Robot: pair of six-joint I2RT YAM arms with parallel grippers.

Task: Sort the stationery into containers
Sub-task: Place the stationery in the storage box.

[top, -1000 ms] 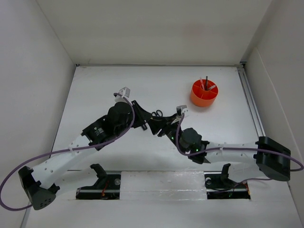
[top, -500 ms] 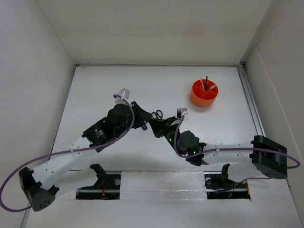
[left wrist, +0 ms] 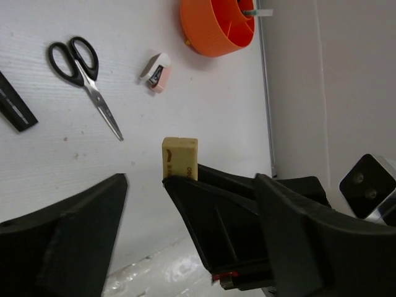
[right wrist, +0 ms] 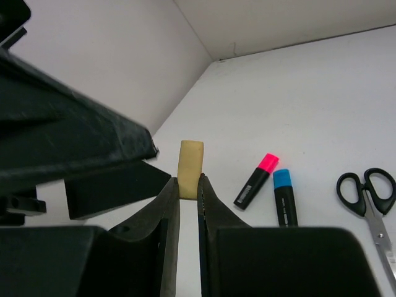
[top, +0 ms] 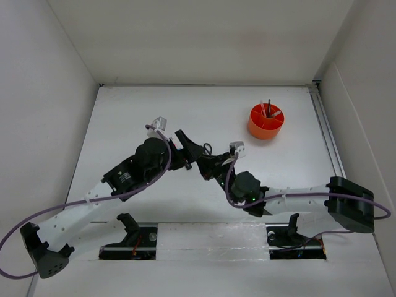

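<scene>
My right gripper (right wrist: pixel 188 181) is shut on a yellowish eraser (right wrist: pixel 190 162), held upright above the table; the same eraser (left wrist: pixel 180 158) stands between my left gripper's spread fingers. That left gripper (left wrist: pixel 190 180) is open around the right one, its fingers (left wrist: pixel 62 241) not touching the eraser. The two grippers meet mid-table, left (top: pixel 193 153) and right (top: pixel 205 163). Black-handled scissors (left wrist: pixel 83 73), a small pink-and-white eraser (left wrist: pixel 156 72), and pink (right wrist: pixel 257 180) and blue (right wrist: pixel 284 196) highlighters lie on the table. The orange organiser (top: pixel 266 122) stands at the far right with pens (top: pixel 268 109) in it.
A black highlighter body (left wrist: pixel 15 110) lies at the left edge of the left wrist view. White walls enclose the table, with a metal rail (top: pixel 327 133) along its right side. Both arm bases sit at the near edge.
The left gripper has opened and let go of the yellowish eraser, which the right gripper now grips. The left arm has drawn back slightly to the left.
</scene>
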